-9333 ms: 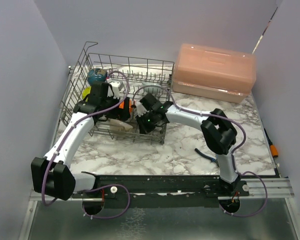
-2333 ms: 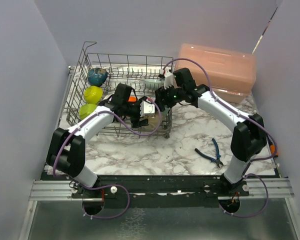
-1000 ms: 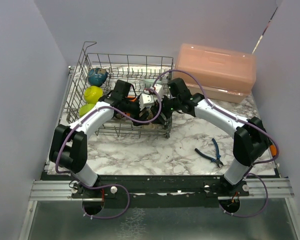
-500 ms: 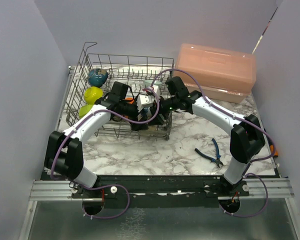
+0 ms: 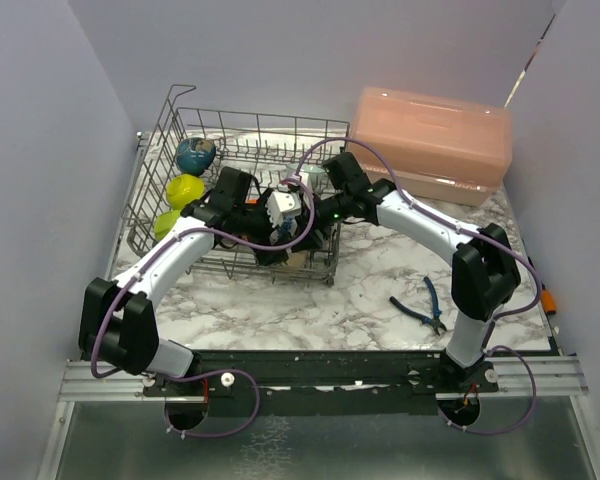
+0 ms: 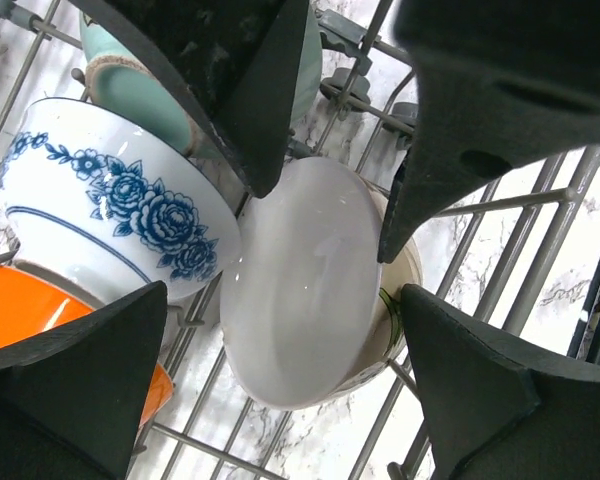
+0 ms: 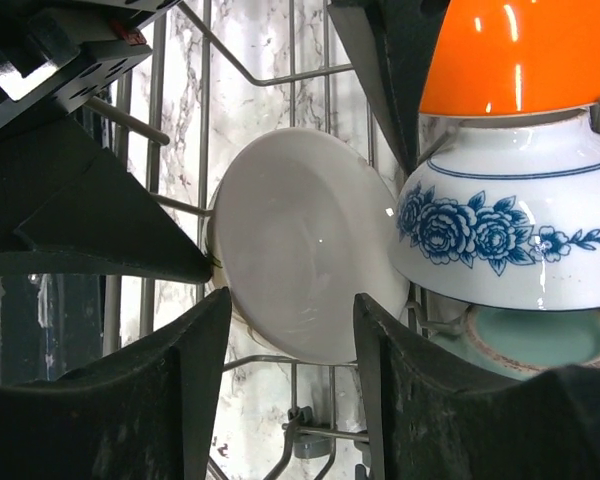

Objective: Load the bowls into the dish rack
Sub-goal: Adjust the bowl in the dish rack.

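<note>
**Figure.** Both arms reach into the dish rack (image 5: 260, 125), which stands at the far-left corner of the worktop (image 5: 380, 280). The white bowl (image 7: 300, 235) sits on edge among the wires by the rack's near-right corner, just beside the blue-patterned bowl (image 6: 120, 225). The left tool (image 6: 283, 292) is released, its jaws spread wider than the white bowl and gripping nothing. The right tool (image 7: 292, 300) faces it from the opposite side, its jaws set at either flank of the bowl's rim. Whether they already pinch the bowl cannot be told.

**Step in hand, as judged.** The white bowl is being seated between tines.
- Only one tool should bear the bowl.
- The pinch belongs squarely across the rim.
- The bowl should be kept on edge and not pushed against the blue-patterned bowl.
- The free tool should leave along its own axis, jaws wide, without catching the wires.

**Count.** Eight bowls are in view in the rack:
- one white
- one blue-patterned
- one orange bowl (image 6: 20, 305)
- one pale teal bowl (image 6: 140, 100)
- one dark blue bowl (image 5: 195, 153) along the rack's left edge
- two lime-yellow bowls (image 5: 185, 187) along the same edge
- what appears to be one beige bowl (image 6: 405, 268), mostly hidden behind the white

There is one rack. One pink box (image 5: 430, 140) sits at the worktop's far-right corner. One pair of pliers (image 5: 418, 306) lies towards the near-right corner.
</note>
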You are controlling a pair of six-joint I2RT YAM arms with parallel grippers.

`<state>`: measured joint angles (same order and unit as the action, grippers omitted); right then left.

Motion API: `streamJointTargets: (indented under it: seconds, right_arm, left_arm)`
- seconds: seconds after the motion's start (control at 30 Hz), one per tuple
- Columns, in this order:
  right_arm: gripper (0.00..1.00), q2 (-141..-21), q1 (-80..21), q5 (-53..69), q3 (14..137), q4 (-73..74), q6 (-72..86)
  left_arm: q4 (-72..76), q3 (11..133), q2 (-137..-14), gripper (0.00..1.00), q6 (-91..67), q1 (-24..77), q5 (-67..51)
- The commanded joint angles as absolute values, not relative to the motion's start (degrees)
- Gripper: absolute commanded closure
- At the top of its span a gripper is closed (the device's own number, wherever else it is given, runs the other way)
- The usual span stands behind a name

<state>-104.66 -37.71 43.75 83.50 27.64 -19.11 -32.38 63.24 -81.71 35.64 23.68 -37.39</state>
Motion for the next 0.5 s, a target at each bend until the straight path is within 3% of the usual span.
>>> streamJointTargets:
  seconds: [0.0,0.27,0.47]
  right_arm:
    - [0.44,-106.1,-40.2,42.2,81.9,34.2,-18.4]
    - [0.41,-103.7,-40.2,45.5,80.8,34.0,-18.1]
    - [0.36,-99.8,-40.0,40.2,77.7,29.5,-12.0]
  left_arm:
    - [-27.2,64.6,-75.7,0.01,41.2,24.7,-36.7]
    - [-18.7,61.7,-69.7,0.01,30.1,22.7,-33.8]
    - [-14.9,60.5,-64.2,0.01,15.7,22.4,-17.0]
